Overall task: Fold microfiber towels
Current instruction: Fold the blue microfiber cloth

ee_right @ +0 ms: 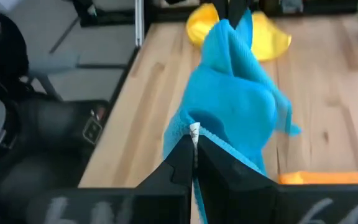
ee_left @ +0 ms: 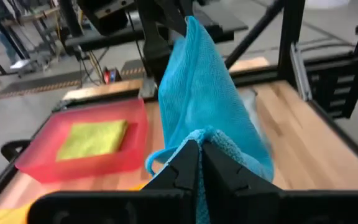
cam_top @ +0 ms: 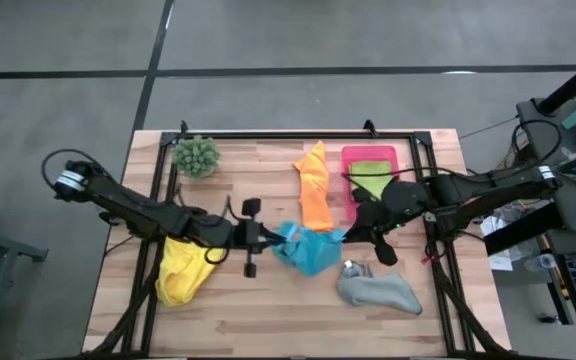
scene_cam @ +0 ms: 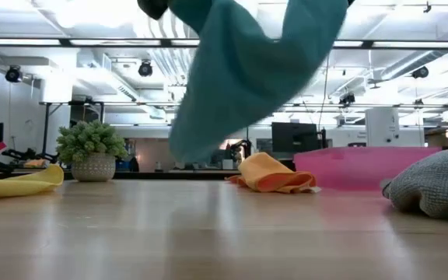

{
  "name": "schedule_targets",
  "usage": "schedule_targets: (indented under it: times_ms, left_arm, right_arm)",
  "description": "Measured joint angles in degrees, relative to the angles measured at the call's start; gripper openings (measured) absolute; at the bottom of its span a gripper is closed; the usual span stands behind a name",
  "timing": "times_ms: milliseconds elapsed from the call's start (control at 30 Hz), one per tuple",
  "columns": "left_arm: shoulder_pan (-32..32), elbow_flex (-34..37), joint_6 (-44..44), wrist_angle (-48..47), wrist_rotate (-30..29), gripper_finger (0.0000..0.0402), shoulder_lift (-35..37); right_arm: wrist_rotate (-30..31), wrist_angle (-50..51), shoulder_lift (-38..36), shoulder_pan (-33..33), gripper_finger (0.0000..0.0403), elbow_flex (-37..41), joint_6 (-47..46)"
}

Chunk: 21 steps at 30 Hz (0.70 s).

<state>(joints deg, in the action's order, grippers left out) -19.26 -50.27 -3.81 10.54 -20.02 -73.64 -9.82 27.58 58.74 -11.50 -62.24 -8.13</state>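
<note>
A blue towel (cam_top: 308, 250) hangs above the table's middle between my left gripper (cam_top: 273, 238) and my right gripper (cam_top: 352, 235), both shut on it. In the low view the blue towel (scene_cam: 247, 70) sags well clear of the wood. A yellow towel (cam_top: 183, 270) lies crumpled at the near left. An orange towel (cam_top: 315, 188) lies bunched at the far middle. A lime green towel (cam_top: 371, 172) lies flat in the pink tray (cam_top: 350, 200). A grey towel (cam_top: 378, 290) lies heaped at the near right. My left gripper (ee_left: 201, 165) pinches a bunched edge of the blue towel (ee_left: 209, 138) between its two fingers, coming nearly level from the table's left. The cloth runs away from the fingers toward the other gripper, lifted clear. My right gripper (ee_right: 194, 155) pinches the towel's edge by a small white tag (ee_right: 194, 130), coming from the table's right and slanting slightly down. The cloth (ee_right: 235, 106) hangs slack toward the left gripper, clear of the table.
A spiky green plant in a pot (cam_top: 197, 155) stands at the far left. A black frame (cam_top: 298, 133) runs around the table's far and side edges. Bare wood (cam_top: 268, 310) lies along the near edge between the yellow and grey towels.
</note>
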Motion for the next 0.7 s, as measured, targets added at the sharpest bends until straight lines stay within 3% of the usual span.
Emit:
schedule_targets:
  times_ms: [700]
  left_arm:
    - [-0.6,0.3,0.5,0.9,0.0,0.0000,-2.8]
  right_arm:
    - [0.9,-1.5,7.1,0.0,0.0009,0.1,2.2]
